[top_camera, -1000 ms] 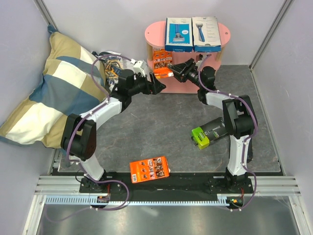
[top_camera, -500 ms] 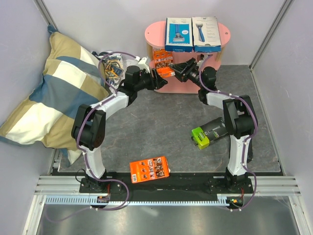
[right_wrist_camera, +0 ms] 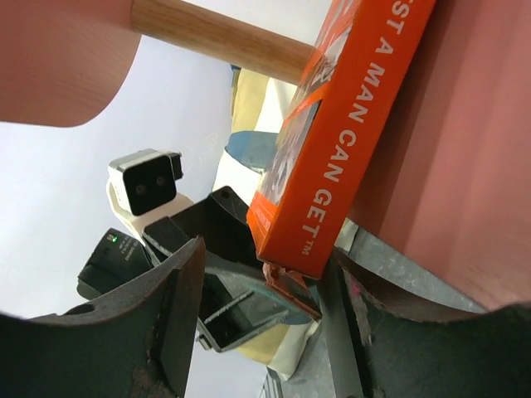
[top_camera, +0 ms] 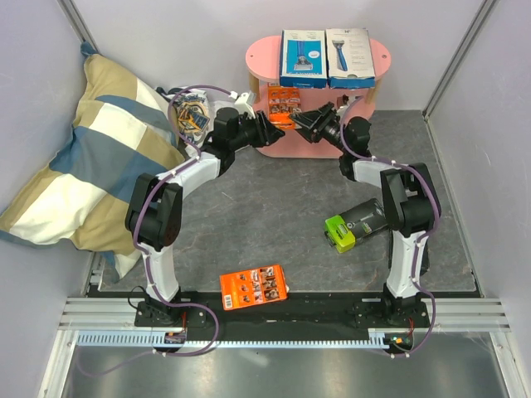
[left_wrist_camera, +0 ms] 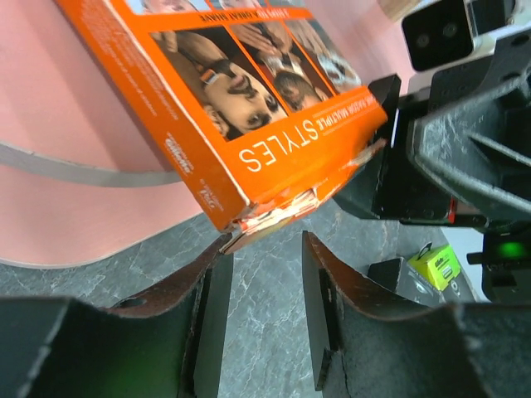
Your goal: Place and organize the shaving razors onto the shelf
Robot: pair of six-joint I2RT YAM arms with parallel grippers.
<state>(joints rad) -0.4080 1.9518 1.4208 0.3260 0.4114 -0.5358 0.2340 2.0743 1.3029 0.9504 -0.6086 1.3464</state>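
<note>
An orange card razor pack (top_camera: 284,104) leans tilted at the front of the pink shelf (top_camera: 257,54), under its top board. In the left wrist view this card (left_wrist_camera: 249,108) hangs just above my left gripper (left_wrist_camera: 265,249), whose jaws stand apart with only floor between them. My left gripper (top_camera: 267,126) and right gripper (top_camera: 305,116) flank the card. In the right wrist view the card's (right_wrist_camera: 348,124) lower corner sits inside my right gripper (right_wrist_camera: 264,257), near one finger, unclamped. A blue box (top_camera: 303,58) and a white box (top_camera: 349,56) lie on top. A second orange card (top_camera: 254,287) lies near the front.
A lime-green-and-black pack (top_camera: 348,228) lies on the grey floor beside the right arm. A large checked pillow (top_camera: 91,141) fills the left side, with a white bag of small colourful items (top_camera: 192,112) beside it. Pale walls close in on both sides.
My left arm has swung right up to the shelf and its jaws have narrowed. The orange card has shifted a little to the right at the shelf. The right gripper has barely moved.
</note>
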